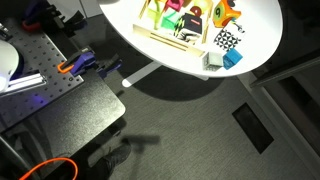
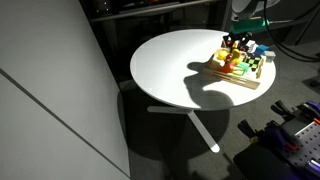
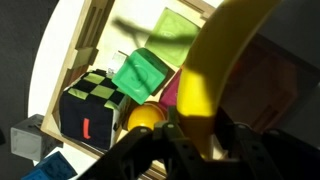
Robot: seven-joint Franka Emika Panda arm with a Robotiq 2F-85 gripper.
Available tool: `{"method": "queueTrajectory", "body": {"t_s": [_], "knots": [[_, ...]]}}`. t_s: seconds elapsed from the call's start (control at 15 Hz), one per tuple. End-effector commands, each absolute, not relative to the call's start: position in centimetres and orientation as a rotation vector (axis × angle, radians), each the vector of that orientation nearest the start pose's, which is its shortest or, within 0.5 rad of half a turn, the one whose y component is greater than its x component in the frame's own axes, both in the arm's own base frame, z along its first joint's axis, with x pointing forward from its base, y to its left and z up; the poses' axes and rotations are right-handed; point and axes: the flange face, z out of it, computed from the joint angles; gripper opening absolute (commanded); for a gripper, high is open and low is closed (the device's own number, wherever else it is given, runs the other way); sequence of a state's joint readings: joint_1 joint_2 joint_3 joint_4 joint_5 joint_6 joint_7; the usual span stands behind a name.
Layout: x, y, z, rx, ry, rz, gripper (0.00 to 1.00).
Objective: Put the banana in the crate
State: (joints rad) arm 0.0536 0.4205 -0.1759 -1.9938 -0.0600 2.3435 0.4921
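An exterior view looks steeply down, catching only part of the desk (image 1: 130, 25); an exterior view farther off takes in the whole desk (image 2: 175, 70). Both share the crate (image 1: 172, 40); the wrist view hangs close above it.

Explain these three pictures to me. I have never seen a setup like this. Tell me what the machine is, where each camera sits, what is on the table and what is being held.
The machine is a single robot arm that ends in a two-finger gripper. Two of the pictures come from cameras standing outside the robot, looking down on a round white table. The third comes from a camera on the robot's wrist, looking past the fingers. On the table stands a shallow wooden crate with coloured toys in it. Beside the crate sit a checkered cube and a small blue block. The gripper is shut on a yellow banana and holds it above the crate.
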Motion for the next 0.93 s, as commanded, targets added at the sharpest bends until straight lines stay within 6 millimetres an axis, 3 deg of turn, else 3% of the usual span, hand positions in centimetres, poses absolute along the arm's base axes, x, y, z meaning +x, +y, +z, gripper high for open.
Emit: {"method": "queueTrajectory", "body": {"t_s": [0.0,0.07,0.2,0.4,0.53,0.87], "knots": [[57.7,-9.1,26.1,-3.114,0.959,0.051,0.32],[57.3,-9.6,26.3,-3.110,0.971,0.045,0.63],[56.7,-10.1,26.7,-3.100,0.986,0.036,0.71],[56.1,-10.1,27.6,-3.099,0.968,0.005,0.95],[55.7,-9.2,28.5,-3.089,0.914,-0.006,1.00],[55.0,-5.3,30.4,-3.074,0.675,0.031,1.00]]}}
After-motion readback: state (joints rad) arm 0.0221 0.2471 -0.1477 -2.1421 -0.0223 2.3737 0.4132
